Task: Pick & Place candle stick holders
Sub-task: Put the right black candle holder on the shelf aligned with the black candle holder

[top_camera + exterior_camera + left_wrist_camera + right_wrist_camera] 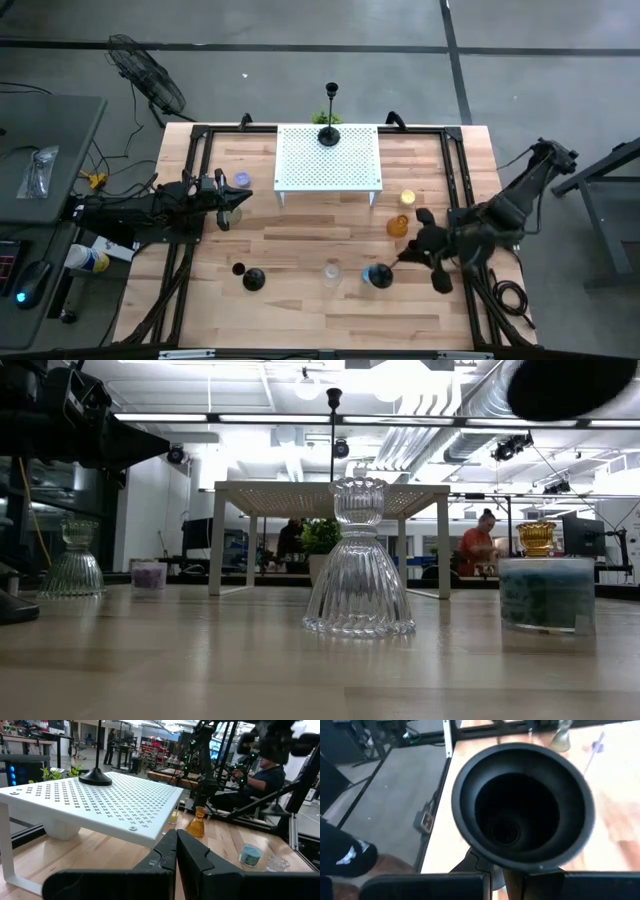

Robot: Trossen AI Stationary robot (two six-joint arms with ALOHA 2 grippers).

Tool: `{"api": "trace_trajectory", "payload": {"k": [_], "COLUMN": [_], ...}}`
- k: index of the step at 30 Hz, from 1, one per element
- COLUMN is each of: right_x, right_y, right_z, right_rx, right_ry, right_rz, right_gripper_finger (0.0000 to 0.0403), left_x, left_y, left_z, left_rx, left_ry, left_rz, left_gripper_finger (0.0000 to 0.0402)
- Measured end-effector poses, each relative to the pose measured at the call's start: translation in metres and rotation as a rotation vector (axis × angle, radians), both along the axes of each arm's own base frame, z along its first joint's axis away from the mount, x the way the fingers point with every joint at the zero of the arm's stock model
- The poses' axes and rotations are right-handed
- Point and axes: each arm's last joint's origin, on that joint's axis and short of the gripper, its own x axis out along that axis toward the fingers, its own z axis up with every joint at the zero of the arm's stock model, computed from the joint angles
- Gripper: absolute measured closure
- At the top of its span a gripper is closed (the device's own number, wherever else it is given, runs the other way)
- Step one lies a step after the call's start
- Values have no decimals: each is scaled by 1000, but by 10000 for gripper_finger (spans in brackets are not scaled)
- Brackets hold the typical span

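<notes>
One black candlestick (pixel 330 132) stands by its round base on the white perforated shelf (pixel 300 165). Another (pixel 252 279) stands on the table near the front left. My right gripper (pixel 408 252), at the table's right, is shut on a third candlestick, whose candle cup fills the right wrist view. Glass holders stand on the table: clear (pixel 358 560), blue (pixel 547 592), orange (pixel 398 225), yellow (pixel 407 198) and purple (pixel 242 180). My left gripper (pixel 176 865) waits shut at the table's left, touching nothing. My right gripper is shut on the black candlestick, but the candle cup hides the place of contact. The cup's hollow opening (pixel 510 820) faces the wrist camera, just above the two fingers (pixel 470 882). In the low view the dark base (pixel 570 385) hangs high above the table.
The shelf stands at the table's far middle, with a small green plant (pixel 320 535) behind it. A black frame (pixel 455 170) runs along the table's edges. A ribbed clear glass holder (pixel 75 560) stands by the left gripper. A person (pixel 265 775) sits beyond the table's right side.
</notes>
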Motion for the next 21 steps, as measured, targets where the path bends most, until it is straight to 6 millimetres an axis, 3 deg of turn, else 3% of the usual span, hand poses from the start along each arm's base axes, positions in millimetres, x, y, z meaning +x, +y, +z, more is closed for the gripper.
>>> {"api": "trace_trajectory", "payload": {"k": [7,21], "right_x": [25,80], "right_y": [-43,-140], "right_z": [32,63], "right_rx": [-95,-148], "right_ry": [-17,-11], "right_rz": [-105,-500], "right_gripper_finger": [392,392], "left_x": [0,0], "left_y": [0,0], "left_z": [0,0], "left_rx": [0,0], "left_ry": [0,0], "left_rz": [0,-1], "left_gripper_finger": [398,398]}}
